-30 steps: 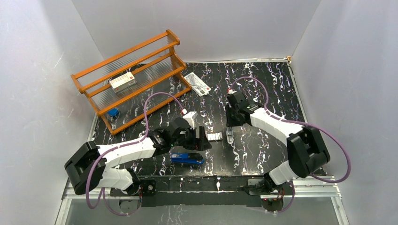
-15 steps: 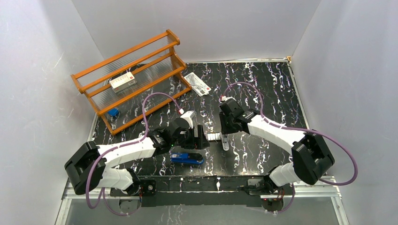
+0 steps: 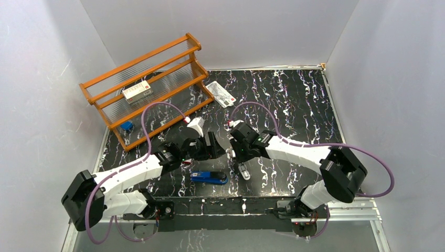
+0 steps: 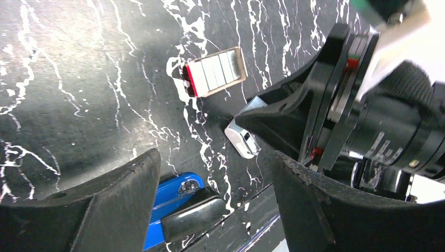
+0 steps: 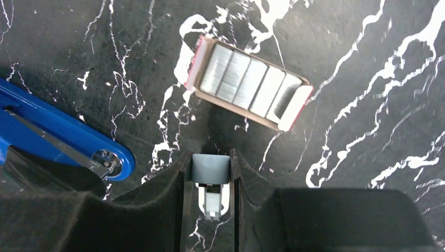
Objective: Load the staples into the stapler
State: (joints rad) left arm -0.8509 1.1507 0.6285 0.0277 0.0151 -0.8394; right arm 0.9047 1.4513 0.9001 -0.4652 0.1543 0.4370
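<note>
The blue stapler (image 3: 209,177) lies near the table's front edge, also seen in the left wrist view (image 4: 170,197) and the right wrist view (image 5: 57,134). The staples fill an open red-edged tray (image 5: 246,84) flat on the table just beyond it (image 4: 216,71). From above the arms mostly hide that tray. My right gripper (image 5: 210,165) is shut on a grey-capped silvery metal part (image 5: 210,169), hanging tip-down just right of the stapler (image 3: 242,170). My left gripper (image 4: 215,163) is open and hovers left of the tray, above the stapler's end (image 3: 212,147).
An orange wooden rack (image 3: 147,89) stands at the back left, with a larger red-and-white box (image 3: 137,91) on its middle shelf and a small blue thing (image 3: 126,125) on the bottom one. A flat white printed packet (image 3: 221,93) lies right of the rack.
My right arm has swung left and toward the front edge, carrying the metal part to beside the stapler. My left gripper has drawn back a little to the left, still open.
</note>
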